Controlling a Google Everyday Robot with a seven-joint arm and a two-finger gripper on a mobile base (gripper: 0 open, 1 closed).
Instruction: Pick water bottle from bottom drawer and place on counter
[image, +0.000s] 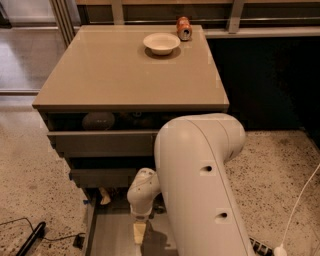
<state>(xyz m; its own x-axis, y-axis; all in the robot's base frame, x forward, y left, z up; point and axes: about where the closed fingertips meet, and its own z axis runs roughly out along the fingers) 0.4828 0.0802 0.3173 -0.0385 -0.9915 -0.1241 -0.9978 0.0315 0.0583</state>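
Observation:
The bottom drawer is pulled open at the foot of the grey cabinet and shows its flat grey inside. My gripper hangs from the white wrist and reaches down into this drawer near its middle. My large white arm covers the drawer's right part. The water bottle does not show; it may be hidden by the arm or gripper. A small tan object lies at the drawer's back left. The counter is the glossy beige top above.
A white bowl and an orange soda can stand at the counter's far edge. The two upper drawers are partly open, with a round grey object in the top one. Cables lie on the speckled floor at left and a white cable at right.

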